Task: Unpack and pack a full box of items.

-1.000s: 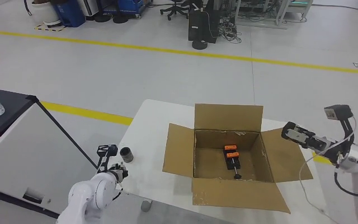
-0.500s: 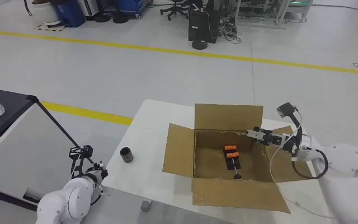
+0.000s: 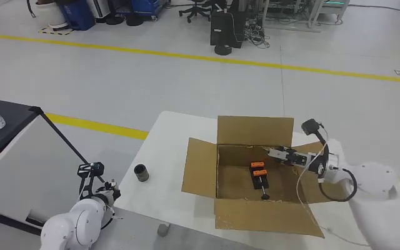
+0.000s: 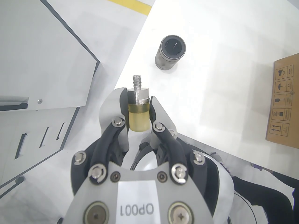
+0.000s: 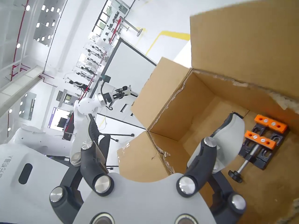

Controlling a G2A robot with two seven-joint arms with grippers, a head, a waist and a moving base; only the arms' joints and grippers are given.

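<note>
A: From above?
B: Right gripper spread wide and empty, over the open box, close to one wall. Vise ahead of and below the fingertips, flat on the box floor. Bearing well apart from that gripper, out on the table beyond the box.

A: Left wrist?
B: Left gripper clamped on a stud, threaded end poking past the fingertips. Bearing straight ahead, near the table edge. Box corner farther off to one side. Cabinet close on the other side.

A: Right wrist?
B: Vise just beyond one fingertip, screw handle pointing back toward the wrist. Cardboard walls and flaps near on both sides.

A: Risks?
B: Likely clipping a wall or flap on the way down and shoving the box. Possibly pinching only the thin screw, tilting or dropping the vise. On the left, nudging the bearing off the edge while setting the stud down.
</note>
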